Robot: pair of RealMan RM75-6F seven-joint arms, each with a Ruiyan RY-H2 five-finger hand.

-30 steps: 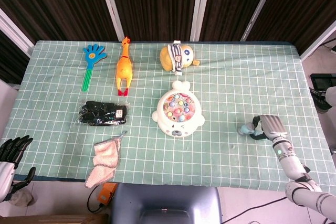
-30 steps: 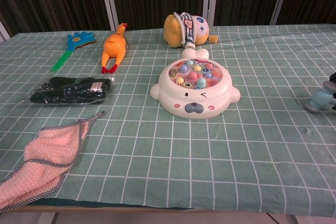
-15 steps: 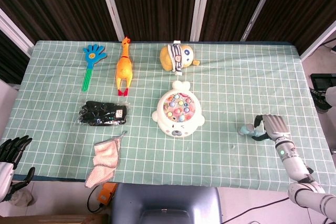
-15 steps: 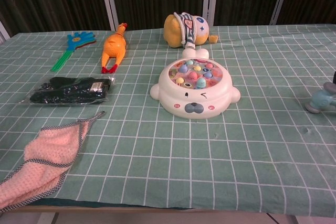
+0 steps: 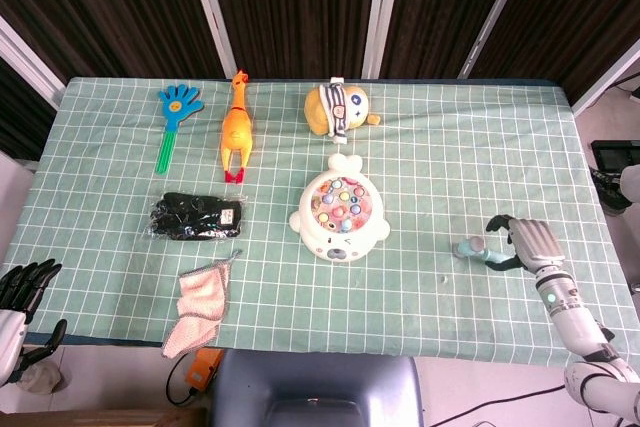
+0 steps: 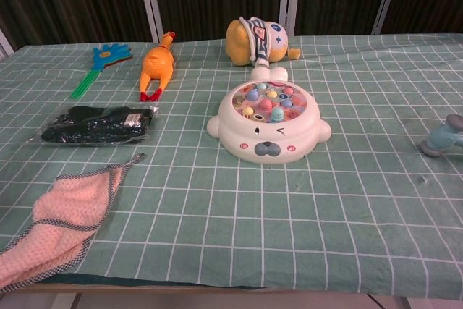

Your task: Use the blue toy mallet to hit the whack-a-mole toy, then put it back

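Lying right of the white seal-shaped plastic whack-a-mole toy (image 5: 339, 212), small blue plastic toy mallet (image 5: 474, 250), right hand (image 5: 527, 242) spread and touching its handle, seemingly releasing.

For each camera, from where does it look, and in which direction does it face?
Head view: high above the near table edge, facing down; shows right hand by the mallet, left hand off the table.
Chest view: low at the near edge, facing across the table; no hand visible.
Both share the whack-a-mole toy, mallet, rubber chicken.
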